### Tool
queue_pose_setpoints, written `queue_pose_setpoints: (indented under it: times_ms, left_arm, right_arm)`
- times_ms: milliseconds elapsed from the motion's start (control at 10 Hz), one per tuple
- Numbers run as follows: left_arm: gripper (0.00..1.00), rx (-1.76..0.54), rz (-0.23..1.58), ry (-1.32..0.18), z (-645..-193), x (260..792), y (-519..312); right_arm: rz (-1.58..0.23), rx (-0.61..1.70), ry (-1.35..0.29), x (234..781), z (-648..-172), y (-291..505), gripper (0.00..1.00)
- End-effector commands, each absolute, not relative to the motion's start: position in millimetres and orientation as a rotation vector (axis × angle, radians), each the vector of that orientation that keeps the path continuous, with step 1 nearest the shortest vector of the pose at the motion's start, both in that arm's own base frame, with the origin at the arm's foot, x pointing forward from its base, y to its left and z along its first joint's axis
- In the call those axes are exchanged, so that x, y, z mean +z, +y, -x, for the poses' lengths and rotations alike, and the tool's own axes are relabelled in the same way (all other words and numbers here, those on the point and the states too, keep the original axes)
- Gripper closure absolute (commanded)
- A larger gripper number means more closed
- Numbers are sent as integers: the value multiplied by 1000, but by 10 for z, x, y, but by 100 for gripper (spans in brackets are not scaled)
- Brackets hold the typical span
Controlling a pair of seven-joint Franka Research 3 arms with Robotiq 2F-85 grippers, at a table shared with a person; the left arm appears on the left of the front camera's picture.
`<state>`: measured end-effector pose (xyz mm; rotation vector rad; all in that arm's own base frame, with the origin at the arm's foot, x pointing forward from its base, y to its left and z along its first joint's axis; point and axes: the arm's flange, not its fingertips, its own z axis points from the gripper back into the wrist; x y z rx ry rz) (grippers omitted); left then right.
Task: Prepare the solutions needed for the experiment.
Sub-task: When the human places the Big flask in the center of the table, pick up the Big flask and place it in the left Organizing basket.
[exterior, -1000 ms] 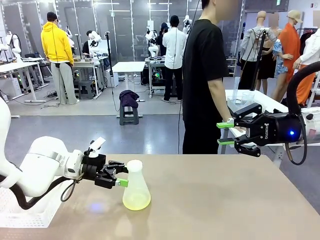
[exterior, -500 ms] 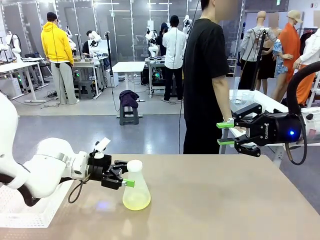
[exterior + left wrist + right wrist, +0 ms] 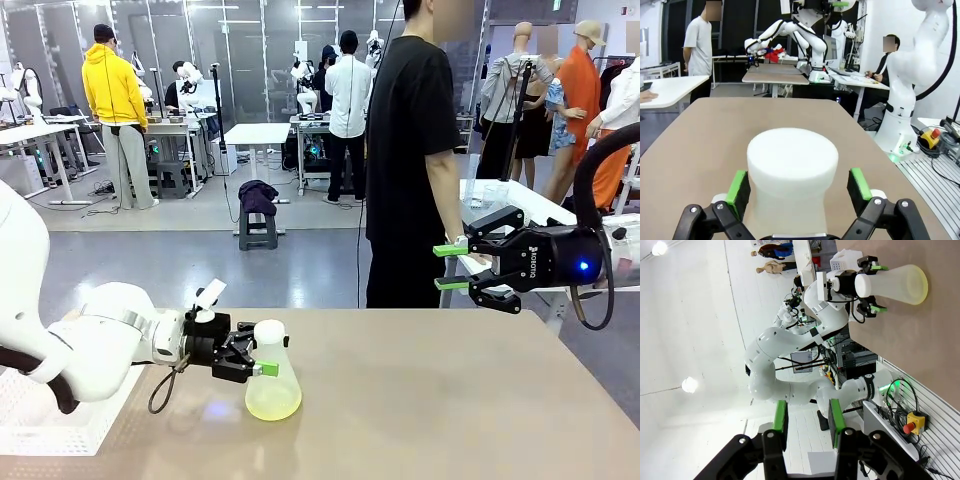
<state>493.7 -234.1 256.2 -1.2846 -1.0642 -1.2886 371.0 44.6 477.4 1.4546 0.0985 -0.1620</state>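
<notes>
Front view: flask (image 3: 272, 372) upright on the table (image 3: 430, 400), left of centre; solutions (image 3: 273, 403) a shallow pale yellow-green layer in its base; left claw (image 3: 262, 361) spread wide around the flask's neck, pads just beside it, no grip; right claw (image 3: 451, 267) raised at the right, partly closed, holding nothing; a person (image 3: 408, 150) stands at the far side.

Left wrist view: white cap (image 3: 792, 167) between the green pads (image 3: 737, 186), gap either side.

Right wrist view: right claw (image 3: 807, 421) empty; flask (image 3: 900, 285) far off, sideways.
</notes>
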Motion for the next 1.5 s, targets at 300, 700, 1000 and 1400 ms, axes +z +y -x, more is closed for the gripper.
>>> queue_pose_setpoints:
  times_ms: [300, 700, 1000, 1400]
  left_arm:
    - [19, -1285, 1322, -1103, -4953, 2486, -2385]
    - [57, -1282, 1328, -1107, -4945, 2471, -2414]
    - [81, -1279, 1322, -1109, -4940, 2472, -2419]
    - [100, -1286, 1312, -1103, -4870, 2617, -2359]
  right_arm:
    - [-1468, -161, 99, 4785, -3695, 458, 57]
    - [-1468, -161, 99, 4785, -3695, 458, 57]
    - [-1468, -161, 99, 4785, -3695, 458, 57]
    - [-1468, -161, 99, 4785, -3695, 458, 57]
